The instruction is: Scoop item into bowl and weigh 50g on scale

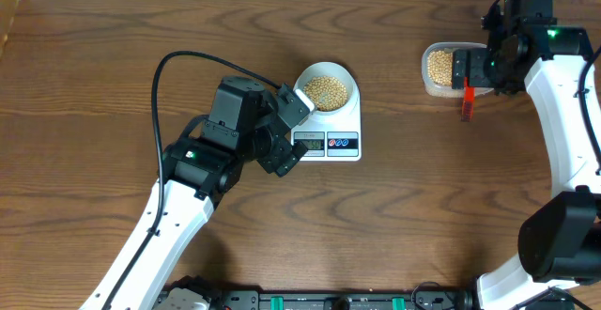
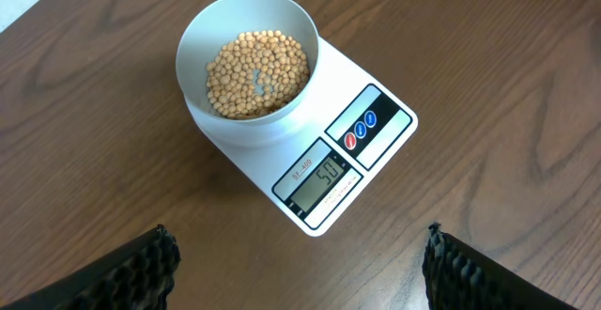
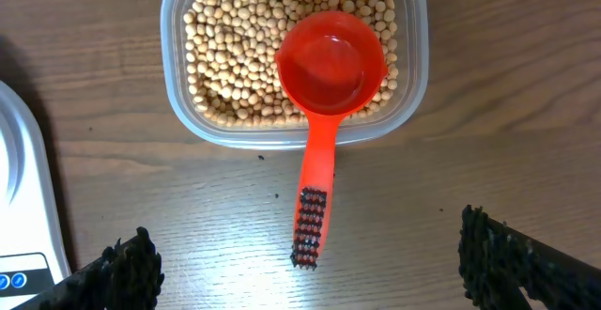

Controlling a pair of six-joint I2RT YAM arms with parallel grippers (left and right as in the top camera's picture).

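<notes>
A: Item one, the scale [image 2: 343,75]: location and load?
B: Middle of the worktop [image 3: 470,160]. It carries the bowl [image 2: 192,42] on its far part. The bowl holds a shallow layer of beans [image 2: 255,73], well under the rim.
A: Writing on it?
B: Display [image 2: 326,174], near edge: digits look like "50". There is small model print just above it, too fine to read with confidence. Three round buttons [image 2: 360,130] sit right of the display, one red, two blue; symbols not legible.
A: Item two, the scoop [image 3: 331,61]?
B: Red, empty. Its cup rests on the beans in the tub [image 3: 167,66] at the far right of the worktop. The handle [image 3: 315,178] sticks out past the tub's near rim. No lettering visible on scoop or tub.
A: Grippers?
B: Left gripper [image 2: 299,263]: jaws wide apart, holding nothing, poised near-left of the scale. Right gripper [image 3: 308,277]: jaws wide apart, holding nothing, over the handle's end and not closed on it.
A: Step in hand?
B: Judged: checking the weight. If the reading is indeed 50, the target is met and no more scooping is needed.
A: Next move calls for?
B: Probably keeping both arms clear of scale and bowl, so the reading is not disturbed. Should the figure prove short, the right gripper would need to close on the handle and add only a few beans.
</notes>
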